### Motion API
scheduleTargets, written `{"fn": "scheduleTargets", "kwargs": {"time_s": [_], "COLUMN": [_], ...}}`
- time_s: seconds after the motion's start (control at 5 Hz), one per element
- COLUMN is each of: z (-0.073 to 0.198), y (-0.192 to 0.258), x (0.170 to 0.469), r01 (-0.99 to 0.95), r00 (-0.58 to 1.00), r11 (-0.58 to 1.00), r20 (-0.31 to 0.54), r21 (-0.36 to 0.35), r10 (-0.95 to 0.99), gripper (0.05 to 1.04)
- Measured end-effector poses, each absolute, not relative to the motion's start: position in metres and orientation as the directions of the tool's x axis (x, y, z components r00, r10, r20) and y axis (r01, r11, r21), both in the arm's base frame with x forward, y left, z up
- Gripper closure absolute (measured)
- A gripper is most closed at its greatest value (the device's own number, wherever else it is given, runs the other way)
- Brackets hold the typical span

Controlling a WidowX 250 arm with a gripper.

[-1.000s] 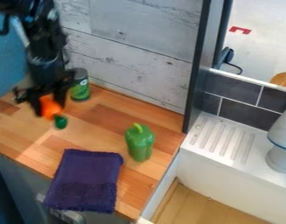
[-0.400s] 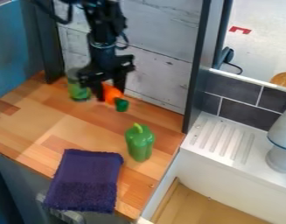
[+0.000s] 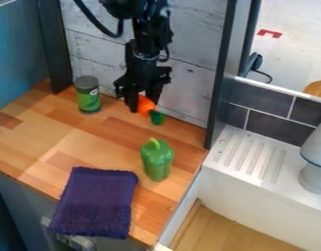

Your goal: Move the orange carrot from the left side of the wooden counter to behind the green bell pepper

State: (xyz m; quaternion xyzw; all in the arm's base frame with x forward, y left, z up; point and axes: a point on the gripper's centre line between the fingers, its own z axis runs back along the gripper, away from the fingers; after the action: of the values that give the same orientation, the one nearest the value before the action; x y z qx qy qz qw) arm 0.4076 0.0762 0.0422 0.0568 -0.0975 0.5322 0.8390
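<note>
At the back of the wooden counter, the black gripper (image 3: 144,104) hangs near the whitewashed wall, shut on an orange object with a green end (image 3: 146,106). The object's green end points down and to the right. Below and slightly right of it, a green bell pepper (image 3: 156,160) stands upright on the counter. To the gripper's left is a green can with a dark lid (image 3: 89,96), close to the wall. A folded purple cloth (image 3: 95,202) lies at the counter's front edge.
A dark upright post (image 3: 223,73) rises at the counter's right back corner. Beyond it are a white ribbed drainboard (image 3: 250,156), a grey-white vessel (image 3: 316,162) and a wood-bottomed basin (image 3: 218,230). A blue panel (image 3: 15,54) borders the counter at left.
From the counter's left side, the gripper has moved right and toward the back wall, carrying the orange object. The can is now fully uncovered. Pepper and cloth have stayed put.
</note>
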Motion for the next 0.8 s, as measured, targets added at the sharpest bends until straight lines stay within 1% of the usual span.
{"fn": "scheduleTargets", "kwargs": {"time_s": [0.2, 0.4, 0.6, 0.8], "z": [0.031, 0.014, -0.001, -0.006], "y": [0.083, 0.079, 0.073, 0.073], "x": [0.41, 0.406, 0.416, 0.42], "r01": [-0.976, -0.991, -0.991, -0.989], "r00": [0.215, 0.112, 0.135, 0.149], "r11": [0.203, 0.087, 0.126, 0.15], "r20": [0.272, 0.276, 0.239, 0.243], "r21": [0.074, 0.1, 0.053, 0.013], "r10": [0.938, 0.955, 0.962, 0.959], "gripper": [0.502, 0.502, 0.502, 0.449]}}
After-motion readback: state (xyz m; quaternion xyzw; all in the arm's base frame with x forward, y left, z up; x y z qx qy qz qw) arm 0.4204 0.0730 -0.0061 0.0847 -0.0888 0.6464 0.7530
